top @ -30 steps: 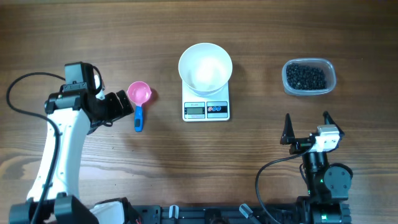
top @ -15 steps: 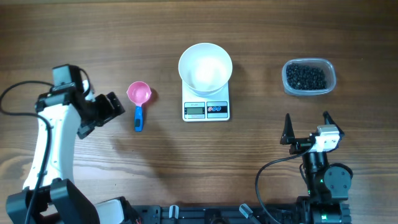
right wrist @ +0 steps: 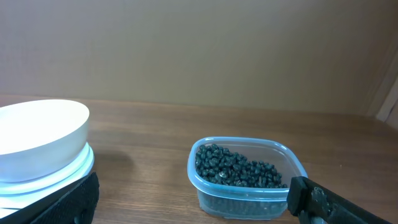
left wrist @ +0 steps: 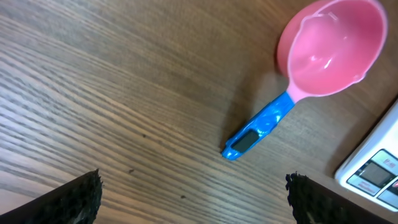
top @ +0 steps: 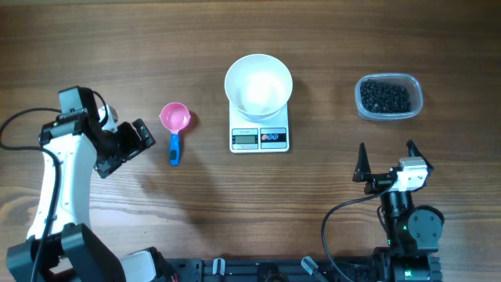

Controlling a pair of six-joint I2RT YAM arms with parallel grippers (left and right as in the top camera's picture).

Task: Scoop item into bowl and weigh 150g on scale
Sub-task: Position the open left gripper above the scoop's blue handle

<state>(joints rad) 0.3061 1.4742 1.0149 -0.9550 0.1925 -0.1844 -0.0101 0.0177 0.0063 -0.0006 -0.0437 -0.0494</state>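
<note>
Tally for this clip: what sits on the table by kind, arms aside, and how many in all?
Bowl: 1
Scale: 1
Scoop: 1
Tub: 1, holding black beads
Total: 4

**A:** Bare wood is seen between the left gripper [top: 135, 141] and the scoop [top: 174, 131]. The jaws are spread wide, with only table [top: 235, 204] between them.

**B:** Past the scoop, the way is blocked by the scale [top: 260, 139], with the bowl [top: 258, 84] seated on top. Only a narrow strip is left between scoop handle and scale.

**A:** On the right, the tub [top: 420, 98] is set well apart from the scale, so a wide lane is offered there. Its top is uncovered, and the beads [top: 383, 97] are exposed from above.

**B:** The right gripper [top: 385, 160] is held open near the front edge, below the tub. A broad stretch of wood is left in front of the scale.
</note>
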